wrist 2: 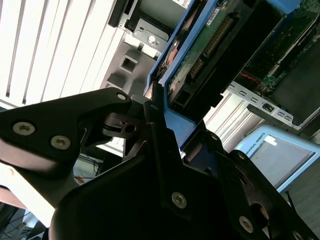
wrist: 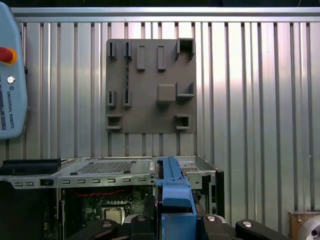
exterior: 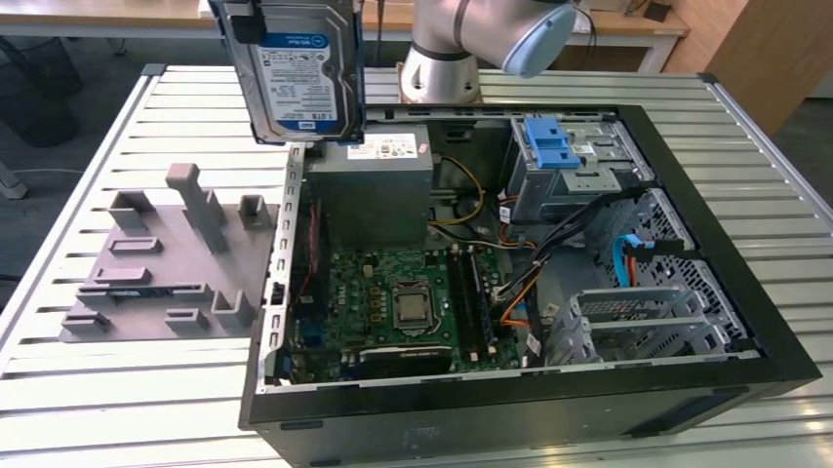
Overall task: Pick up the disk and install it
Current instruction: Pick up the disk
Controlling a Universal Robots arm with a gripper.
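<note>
The gripper (wrist 2: 182,145) is pinching the disk (exterior: 297,73) by its blue side rails and holding it in the air. The disk's long axis is running up and down, and its label is facing the exterior view. It is hanging over the open computer case (exterior: 521,414) beside the power supply (exterior: 371,185), at the wall on the exterior view's left. The drive cage (exterior: 579,171) with the blue latch (exterior: 552,146) is lying well apart, toward the exterior view's right.
</note>
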